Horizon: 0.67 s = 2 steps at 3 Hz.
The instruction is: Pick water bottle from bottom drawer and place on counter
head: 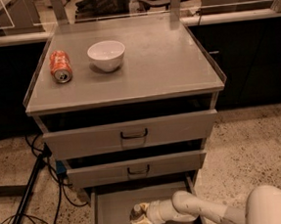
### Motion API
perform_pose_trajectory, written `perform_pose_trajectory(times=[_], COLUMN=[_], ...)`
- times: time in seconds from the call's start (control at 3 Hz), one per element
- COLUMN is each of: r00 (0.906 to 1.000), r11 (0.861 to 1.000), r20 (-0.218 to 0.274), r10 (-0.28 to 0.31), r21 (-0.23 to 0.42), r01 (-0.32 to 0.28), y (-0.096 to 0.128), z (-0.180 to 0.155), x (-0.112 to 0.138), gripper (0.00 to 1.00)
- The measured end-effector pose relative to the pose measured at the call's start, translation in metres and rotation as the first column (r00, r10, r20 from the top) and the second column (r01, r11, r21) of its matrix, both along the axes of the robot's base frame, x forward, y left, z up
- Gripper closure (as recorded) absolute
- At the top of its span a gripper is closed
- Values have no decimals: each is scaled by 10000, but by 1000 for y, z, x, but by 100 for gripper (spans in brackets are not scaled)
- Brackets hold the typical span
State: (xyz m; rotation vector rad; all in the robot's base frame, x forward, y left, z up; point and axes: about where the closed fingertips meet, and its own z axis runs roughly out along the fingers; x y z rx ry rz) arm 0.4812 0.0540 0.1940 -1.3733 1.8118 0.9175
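Observation:
The bottom drawer stands pulled open at the foot of the cabinet. Inside it my gripper reaches in from the right, at the end of a white arm. The water bottle shows only as a small cap and neck right at the gripper's tip; the rest of it is hidden by the gripper. The counter is the flat grey cabinet top above, with a raised clear rim.
An orange soda can lies on its side at the counter's left, and a white bowl sits near its middle. Two shallower drawers stick out above the bottom one. Cables and a black stand leg cross the floor at left.

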Motion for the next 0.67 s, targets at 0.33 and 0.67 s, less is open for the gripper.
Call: perform_pose_trajectory(times=[0.33,0.67], r00=[10000,9994], r11=[10000,9992], r20=[-4,-29], r10=[1,-356], r21=[1,-172], r01=[-1,356], y=[0,1], z=[0,12], x=[0,0], gripper=[100,100])
